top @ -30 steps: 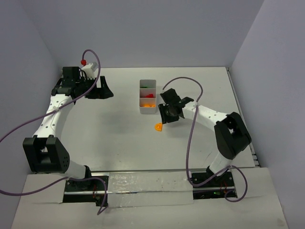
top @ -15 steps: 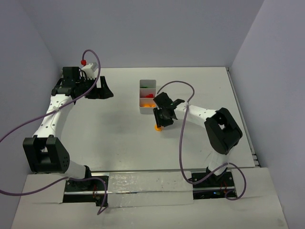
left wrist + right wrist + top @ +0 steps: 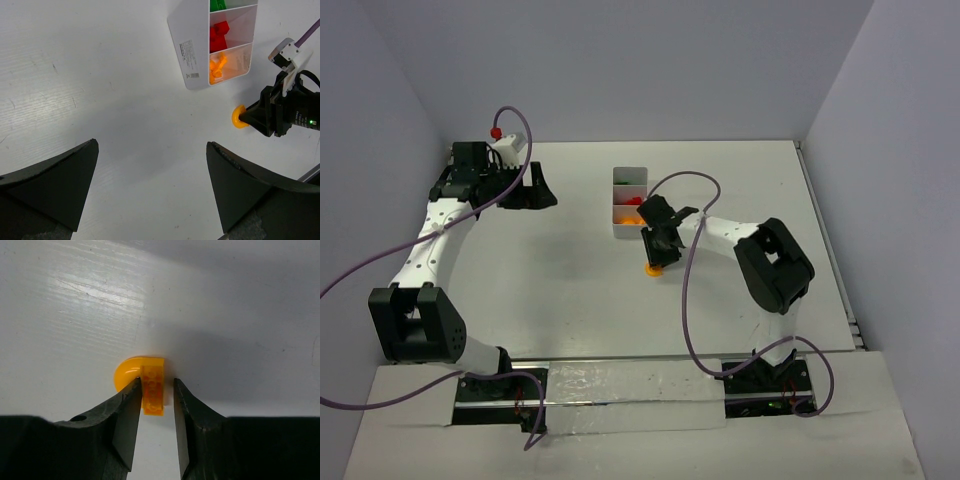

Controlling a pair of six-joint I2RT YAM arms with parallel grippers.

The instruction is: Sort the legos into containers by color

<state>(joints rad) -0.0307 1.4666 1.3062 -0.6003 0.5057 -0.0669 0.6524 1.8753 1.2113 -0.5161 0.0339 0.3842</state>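
Just off the orange end of the tray, one loose orange lego sits on the tabletop, near the tray but not touching it. It's a curved piece, rounded on one side with a squared-off studded bit on the other. The right jaws are down right over it, fingers on either side of the squared bit with only a narrow gap between them. One finger looks to be up against the curve, and the other has a thin sliver of tabletop showing between it and the piece, so they're nearly closed around it but not clamped on. The tray itself has three compartments in a row: green legos at the far end, red legos in the middle, and orange legos in the one nearest the loose piece. The left jaws are well off on the left side of the tabletop, spread wide with nothing between them, and the wrist view from there looks across at the tray and the right jaws.
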